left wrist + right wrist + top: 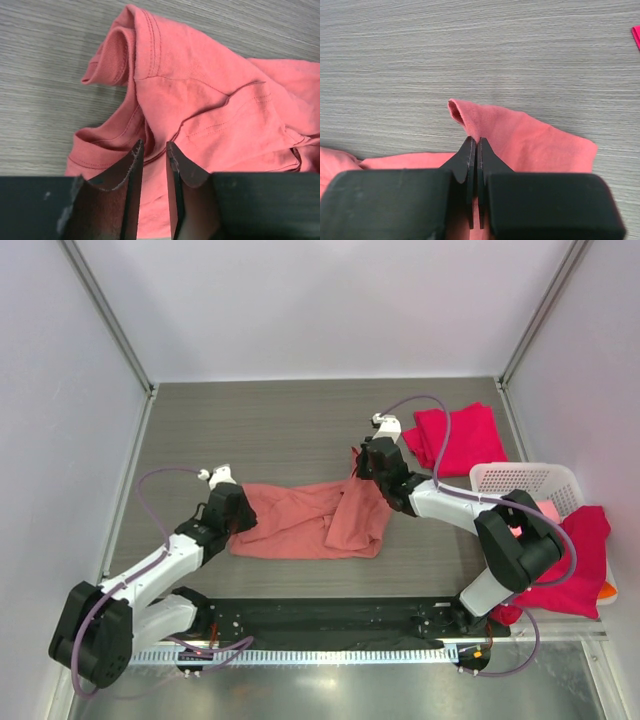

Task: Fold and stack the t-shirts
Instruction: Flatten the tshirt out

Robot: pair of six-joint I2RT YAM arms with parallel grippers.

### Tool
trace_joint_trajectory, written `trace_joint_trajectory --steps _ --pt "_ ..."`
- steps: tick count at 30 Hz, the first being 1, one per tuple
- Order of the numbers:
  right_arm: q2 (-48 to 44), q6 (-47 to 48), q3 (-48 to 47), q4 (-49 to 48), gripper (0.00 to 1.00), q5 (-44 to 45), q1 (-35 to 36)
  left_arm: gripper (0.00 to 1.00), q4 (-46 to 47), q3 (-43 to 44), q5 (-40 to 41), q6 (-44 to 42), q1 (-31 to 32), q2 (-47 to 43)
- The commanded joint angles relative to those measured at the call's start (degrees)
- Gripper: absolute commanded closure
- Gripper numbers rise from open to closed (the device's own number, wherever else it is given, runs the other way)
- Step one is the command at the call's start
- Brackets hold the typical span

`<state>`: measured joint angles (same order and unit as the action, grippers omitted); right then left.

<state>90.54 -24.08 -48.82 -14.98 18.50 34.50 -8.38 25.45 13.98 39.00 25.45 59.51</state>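
- I read this as the start of the first fold: the salmon-pink t-shirt [300,520] lies crumpled across the middle of the table [250,430], not yet flat.
- The right gripper [362,468] is clamped tight on a fold of that shirt's edge, at the cloth's 2 o'clock corner, which it holds raised off the table.
- The left gripper [235,508] sits over the 9 o'clock end, by the collar and sleeve. Its jaws stand a narrow gap apart with pink cloth showing between them, and I cannot tell from the wrist view whether they have bitten yet.
- A crimson t-shirt [455,438] lies folded at the table's 1 o'clock (my stack site, presumably).
- More red cloth [580,560] drapes the white basket [520,478] at 3 o'clock.
- Next I would want a sure left pinch. Then both arms should draw apart to tension the cloth and lay it flat.
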Motion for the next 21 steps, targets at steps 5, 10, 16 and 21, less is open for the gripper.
trace_joint_trajectory --steps 5,10,16,21 --pt "-2.4 -0.5 0.3 -3.8 0.99 2.3 0.0 0.47 -0.7 2.1 -1.3 -0.1 0.0 -0.1" --pt "-2.2 -0.6 0.4 -3.9 0.99 2.6 0.0 0.44 -3.8 2.1 1.1 3.8 0.0 -0.3" --pt "-2.0 -0.5 0.5 -4.1 0.99 3.3 -0.1 0.47 -8.0 1.9 1.0 6.3 0.1 0.0" --pt "-1.8 -0.4 0.4 -4.3 0.99 3.0 -0.2 0.49 -10.5 1.4 2.9 6.9 0.1 -2.5"
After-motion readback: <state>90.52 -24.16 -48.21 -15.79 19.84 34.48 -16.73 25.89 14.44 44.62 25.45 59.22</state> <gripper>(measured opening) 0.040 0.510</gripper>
